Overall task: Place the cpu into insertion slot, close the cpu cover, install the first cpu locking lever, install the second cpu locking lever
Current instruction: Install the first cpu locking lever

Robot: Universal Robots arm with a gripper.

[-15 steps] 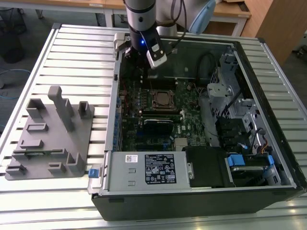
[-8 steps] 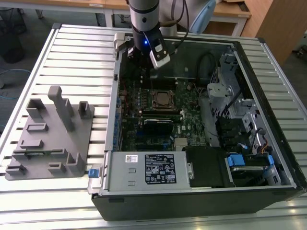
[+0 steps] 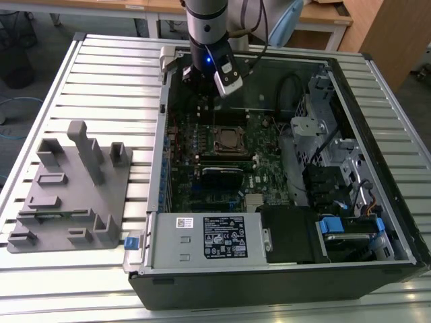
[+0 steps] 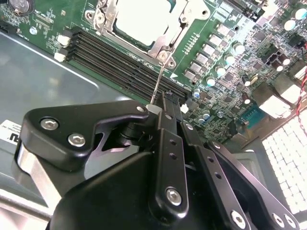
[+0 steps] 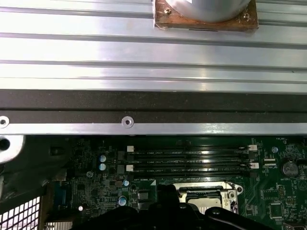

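Second wrist view shows the cpu [image 4: 144, 19] seated in the insertion slot [image 4: 152, 44] with the cpu cover [image 4: 108, 23] apparently down, just beyond the fingers [image 4: 168, 120], which are pressed together beside the free end of a raised locking lever [image 4: 157, 79], so latching looks not yet done.

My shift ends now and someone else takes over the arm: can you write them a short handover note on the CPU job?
The gripper hangs above the motherboard, its tip beside the free end of a locking lever; whether it grips it cannot be told.
The cpu sits in the insertion slot, and the cpu cover looks laid down around it.
Done: cpu placed, cover apparently closed.
Left: that lever stands raised, not latched; the other lever's state is unclear.
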